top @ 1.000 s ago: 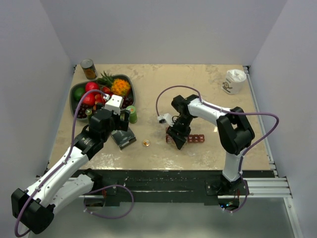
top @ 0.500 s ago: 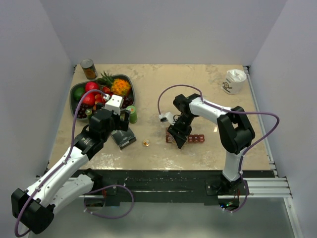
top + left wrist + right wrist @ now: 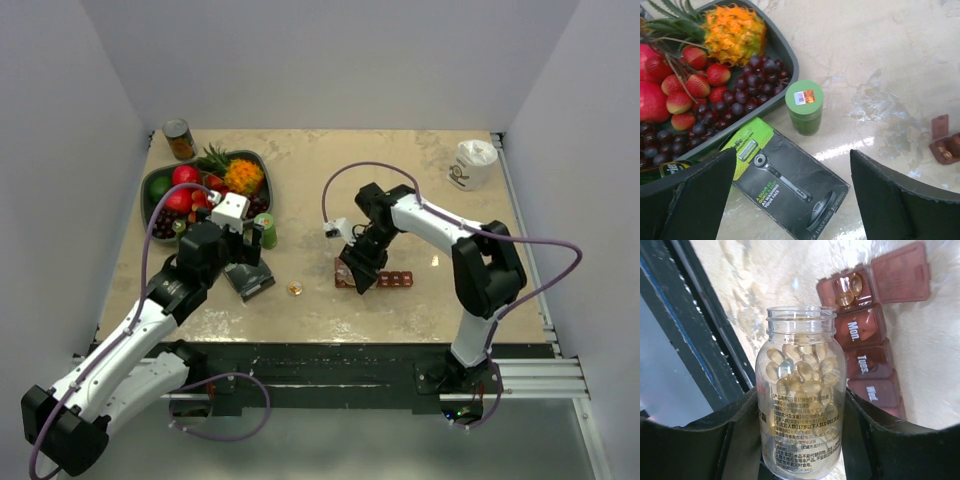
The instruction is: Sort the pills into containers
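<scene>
Just beside the dark red pill organizer (image 3: 867,355), right fingers (image 3: 715,450) clench an uncapped bottle (image 3: 800,405) of golden pills (image 3: 800,375), best tipped slowly over its open end compartment (image 3: 847,290); left fingers (image 3: 690,200) hang released.

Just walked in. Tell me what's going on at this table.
The right gripper holds an uncapped clear bottle of golden pills by the dark red pill organizer. The organizer's end compartment is open with a few pills inside; the Mon., Tues. and Wed. lids are shut. The left gripper is open and holds nothing, hovering over a razor pack near the fruit bowl.
</scene>
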Action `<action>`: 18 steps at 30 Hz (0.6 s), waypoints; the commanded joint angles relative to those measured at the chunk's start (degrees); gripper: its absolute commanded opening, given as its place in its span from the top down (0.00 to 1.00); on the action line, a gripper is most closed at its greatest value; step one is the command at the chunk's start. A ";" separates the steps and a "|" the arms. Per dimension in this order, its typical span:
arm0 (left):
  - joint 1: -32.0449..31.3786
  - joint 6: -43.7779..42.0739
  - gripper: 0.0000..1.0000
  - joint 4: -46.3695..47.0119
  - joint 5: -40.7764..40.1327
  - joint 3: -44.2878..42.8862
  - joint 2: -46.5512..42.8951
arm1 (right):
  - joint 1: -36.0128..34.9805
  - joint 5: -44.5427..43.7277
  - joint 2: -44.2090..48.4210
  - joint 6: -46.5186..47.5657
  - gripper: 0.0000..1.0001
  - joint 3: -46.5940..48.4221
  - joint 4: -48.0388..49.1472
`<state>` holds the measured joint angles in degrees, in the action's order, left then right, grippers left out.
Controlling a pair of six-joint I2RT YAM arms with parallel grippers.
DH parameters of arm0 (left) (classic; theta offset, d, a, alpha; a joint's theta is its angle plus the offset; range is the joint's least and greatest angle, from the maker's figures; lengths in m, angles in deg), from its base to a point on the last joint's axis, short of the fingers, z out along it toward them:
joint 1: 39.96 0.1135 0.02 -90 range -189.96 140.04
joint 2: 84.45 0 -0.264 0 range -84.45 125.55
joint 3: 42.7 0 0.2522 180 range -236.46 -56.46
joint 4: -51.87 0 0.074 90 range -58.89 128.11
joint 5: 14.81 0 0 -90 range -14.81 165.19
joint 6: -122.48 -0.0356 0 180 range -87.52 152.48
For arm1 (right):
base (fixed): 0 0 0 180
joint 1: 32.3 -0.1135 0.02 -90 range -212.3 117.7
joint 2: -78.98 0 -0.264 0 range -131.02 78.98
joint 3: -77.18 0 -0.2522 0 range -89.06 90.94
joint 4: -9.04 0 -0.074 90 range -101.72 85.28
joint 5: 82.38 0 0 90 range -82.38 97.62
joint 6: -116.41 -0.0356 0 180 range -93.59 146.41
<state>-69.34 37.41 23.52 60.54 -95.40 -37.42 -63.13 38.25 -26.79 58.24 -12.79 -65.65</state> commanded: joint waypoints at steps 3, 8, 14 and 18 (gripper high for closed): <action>0.65 0.87 0.01 5.97 12.26 1.94 -3.17 | 1.29 5.75 11.97 2.70 0.99 -0.24 3.35; 0.65 -0.80 0.01 7.64 25.01 2.72 -3.78 | 2.88 6.28 19.19 2.79 0.98 -0.42 9.93; 0.65 -2.64 0.01 9.40 35.04 4.83 -2.13 | 4.64 5.23 30.35 3.85 0.97 -1.46 22.65; 0.47 -2.73 0.03 9.05 39.08 4.49 2.19 | 4.99 2.07 37.05 0.01 0.98 -3.77 33.06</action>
<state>-69.15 36.16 29.90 92.01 -91.20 -38.52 -58.67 41.55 3.85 60.89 -15.41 -46.92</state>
